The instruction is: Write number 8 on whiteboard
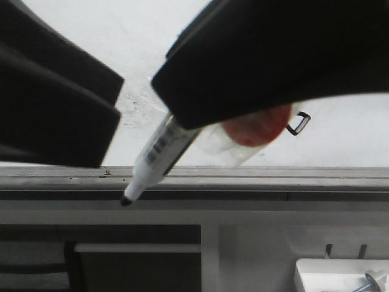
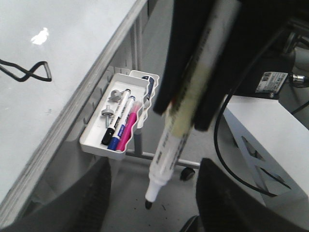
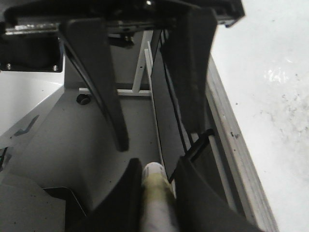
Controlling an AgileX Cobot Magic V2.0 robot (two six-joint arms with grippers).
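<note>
Two robot arms reach over a glossy white whiteboard [image 1: 352, 140] edged by one grey metal ledge [image 1: 273, 176]. The right gripper [image 3: 157, 186] is clamped on one white marker [image 1: 155, 158], its two dark fingers [image 3: 193, 198] pressing either side of the barrel. In the front view the marker slopes down from this gripper, and its uncapped black tip [image 1: 126, 201] pokes out past the ledge, off the board's writing surface. The left gripper [image 3: 152, 87] is spread wide with nothing between its two fingers; seen from the right wrist, it sits just beyond the marker-holding gripper, apart from it. One drawn figure is visible: the number 8 [image 2: 26, 72], a thin black angular outline of two crossing loops. In the front view only a corner of it [image 1: 299, 123] peeks out, just beside the right gripper and partly hidden by it. In the left wrist view, beyond the held marker, one white tray [image 2: 91, 140] hangs off the board's edge. It holds three pens lying side by side: one black [image 2: 117, 116], one blue [image 2: 121, 126] and one pink [image 2: 128, 128], with a small grey metal fitting [image 2: 107, 113] beside them.
</note>
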